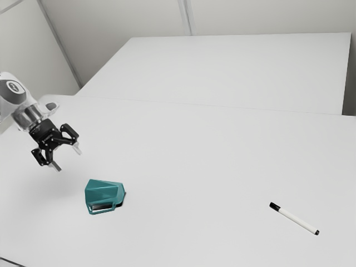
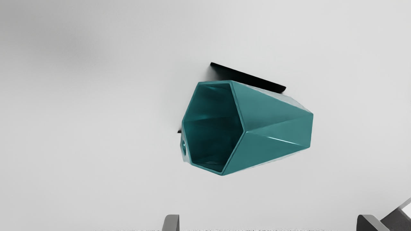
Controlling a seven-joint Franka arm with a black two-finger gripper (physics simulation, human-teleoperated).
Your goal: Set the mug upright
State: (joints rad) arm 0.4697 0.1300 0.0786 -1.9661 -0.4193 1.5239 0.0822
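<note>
Teal and many-faceted, the mug [image 1: 105, 192] lies on its side in the lower left of the exterior view, its handle [image 1: 102, 211] toward the frame's bottom. Black and raised above the tabletop [image 1: 194, 172], the gripper [image 1: 68, 157] hangs up and to the exterior view's left of it, fingers spread well apart with only air between them. The wrist view looks into the mug's open mouth; a black strip [image 2: 253, 78] shows along one side, and what it is I cannot tell. A white marker [image 1: 298, 220] with black ends lies in the lower right, well apart from the mug, with a broad stretch of white surface between. The table's far edge crosses the upper part of the frame, a pale slab [image 1: 239, 67] behind it, and a thin dark line [image 1: 11, 262] cuts the lower left corner.
</note>
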